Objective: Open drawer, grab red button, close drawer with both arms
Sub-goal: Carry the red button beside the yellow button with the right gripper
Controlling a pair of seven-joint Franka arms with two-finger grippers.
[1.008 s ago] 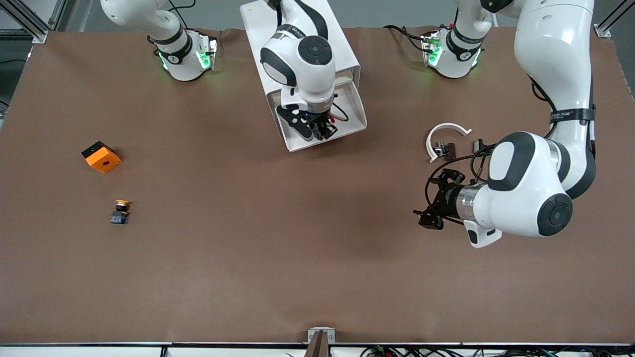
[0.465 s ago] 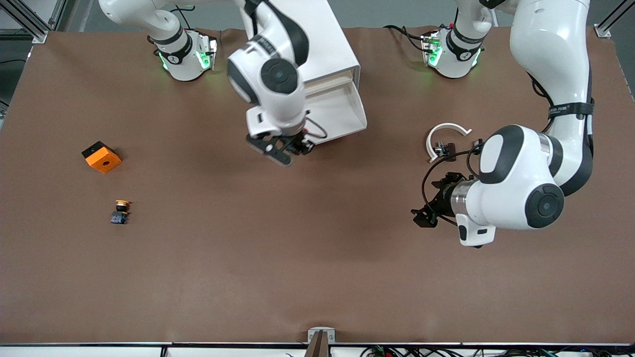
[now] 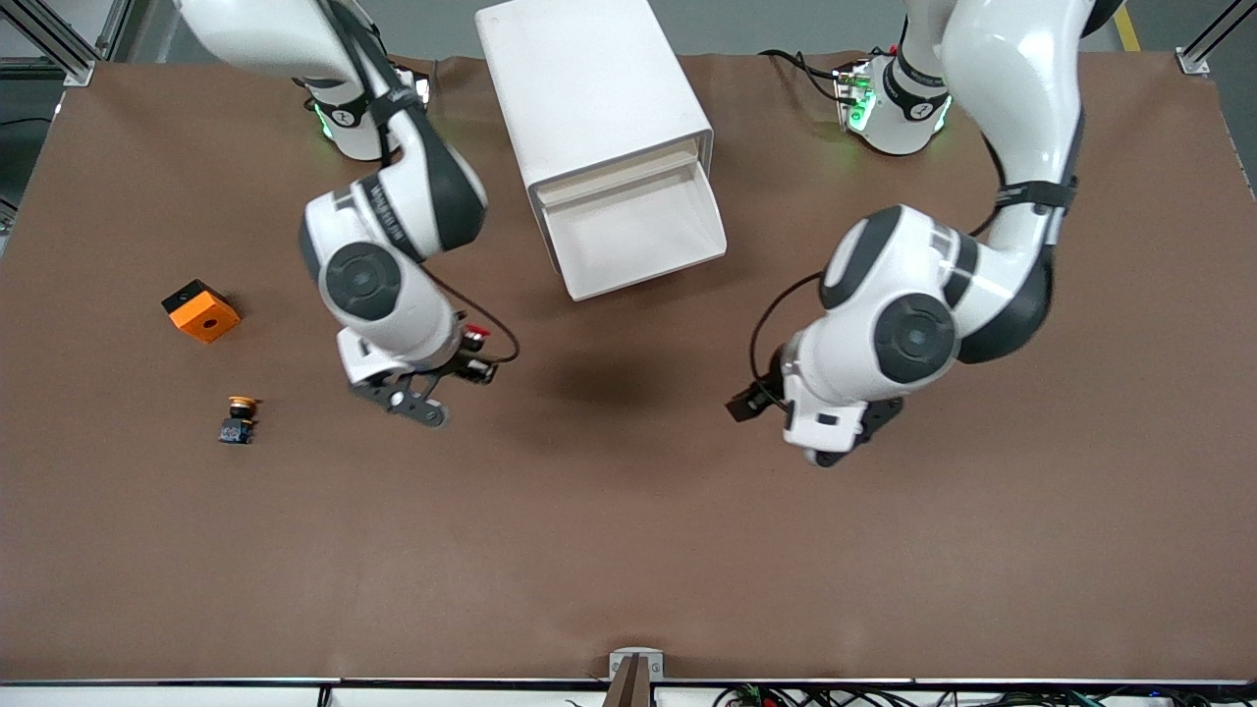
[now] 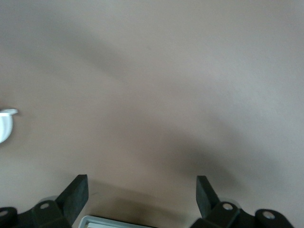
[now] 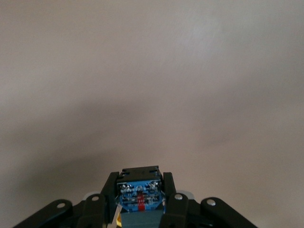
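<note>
The drawer [image 3: 636, 232] stands pulled out of the white cabinet [image 3: 589, 88], its tray bare. My right gripper [image 3: 478, 358] is over the bare mat, off the drawer toward the right arm's end, and is shut on the button [image 3: 475, 336], whose red cap shows. In the right wrist view the button [image 5: 139, 192] sits between the fingers [image 5: 169, 190] with its blue base facing the camera. My left gripper [image 3: 746, 403] is over the mat toward the left arm's end. In the left wrist view it [image 4: 141, 194] is open and empty.
An orange cube [image 3: 201, 310] and a small button with an orange-yellow cap [image 3: 237, 418] lie near the right arm's end. A white piece [image 4: 5, 126] shows at the edge of the left wrist view.
My right gripper has lifted out of the drawer with the button and swung toward the front camera and the right arm's end. My left arm has swung toward the table's middle, covering the white ring.
</note>
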